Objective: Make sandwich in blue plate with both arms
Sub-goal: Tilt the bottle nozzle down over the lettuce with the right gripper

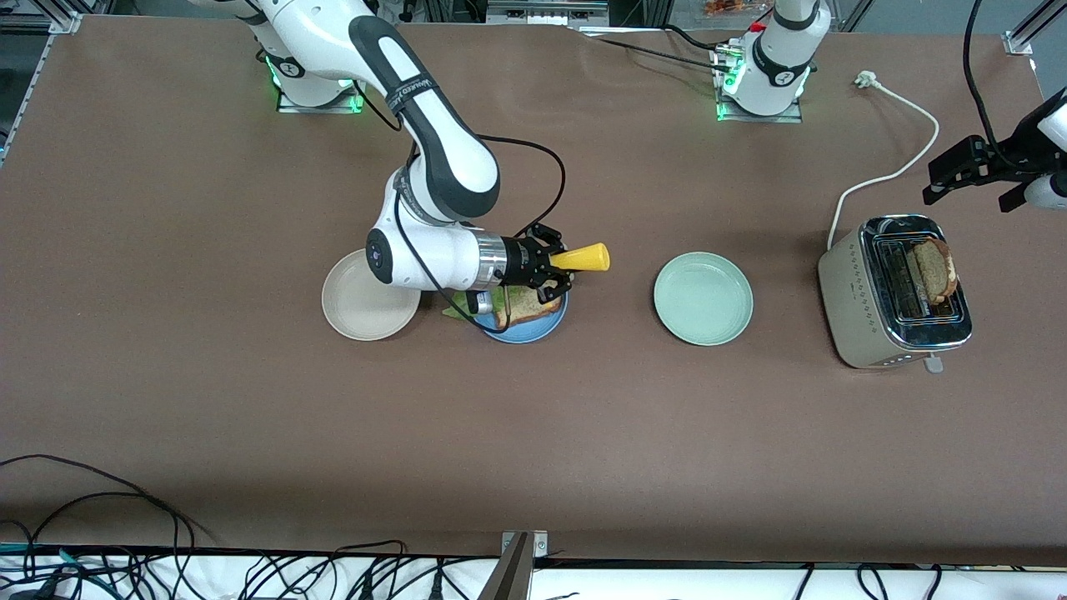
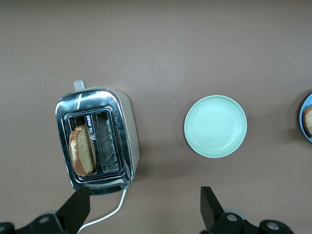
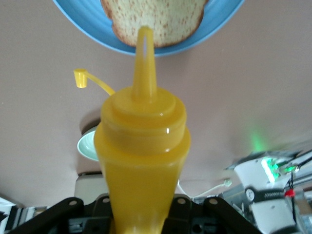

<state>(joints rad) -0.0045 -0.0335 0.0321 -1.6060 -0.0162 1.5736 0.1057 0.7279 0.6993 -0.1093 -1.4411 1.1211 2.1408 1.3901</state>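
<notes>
Going from the left of the front view, the cream plate (image 1: 369, 307) sits bare, and just beside it the blue plate (image 1: 527, 325) at centre-left carries a bread slice (image 1: 527, 309) on lettuce (image 1: 461, 305). Over it the right gripper (image 1: 552, 263) clenches a yellow squeeze bottle (image 1: 581, 258), tipped on its side with the cap off. A harder squeeze now could throw sauce past the rim onto the table. Further right lies the mint plate (image 1: 703, 298), then the toaster (image 1: 894, 291) with the second slice (image 1: 936, 270); the left gripper (image 1: 977, 177), jaws released, hangs above it at the right edge and may jam the bread when reaching in.
</notes>
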